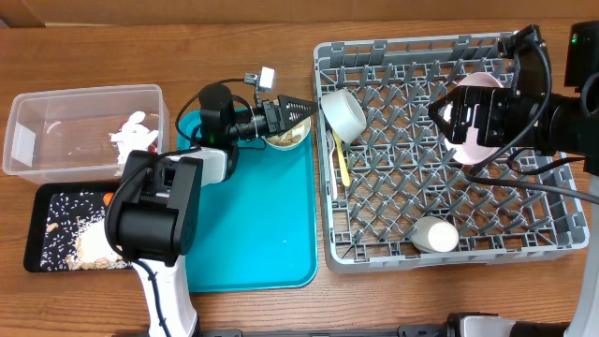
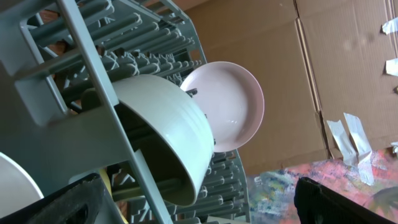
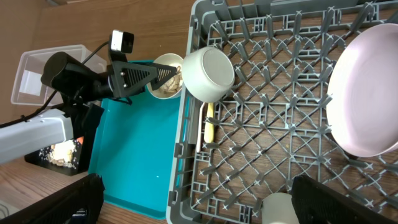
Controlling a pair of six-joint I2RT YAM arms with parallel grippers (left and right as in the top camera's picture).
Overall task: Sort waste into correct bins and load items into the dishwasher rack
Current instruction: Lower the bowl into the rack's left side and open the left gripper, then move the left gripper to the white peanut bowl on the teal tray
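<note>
The grey dishwasher rack (image 1: 449,201) fills the right side. A white bowl (image 1: 343,114) leans on its side against the rack's left wall (image 2: 81,37), and my left gripper (image 1: 307,112) hangs open just left of it, apart from it. That bowl (image 2: 161,124) shows in the middle of the left wrist view, with the pink-white plate (image 2: 230,106) behind. The plate (image 1: 479,120) stands on edge among the pegs, under my open right gripper (image 1: 459,122), which holds nothing. A pale yellow utensil (image 1: 342,161) lies in the rack. A second bowl (image 1: 285,140) with beige scraps sits on the teal tray (image 1: 253,234).
The clear tub (image 1: 56,131) at far left holds crumpled white paper (image 1: 131,133). In front of it, the black tray (image 1: 47,220) holds beige scraps (image 1: 94,245) and an orange bit (image 1: 110,197). A small white cup-like dish (image 1: 435,234) lies near the rack's front edge.
</note>
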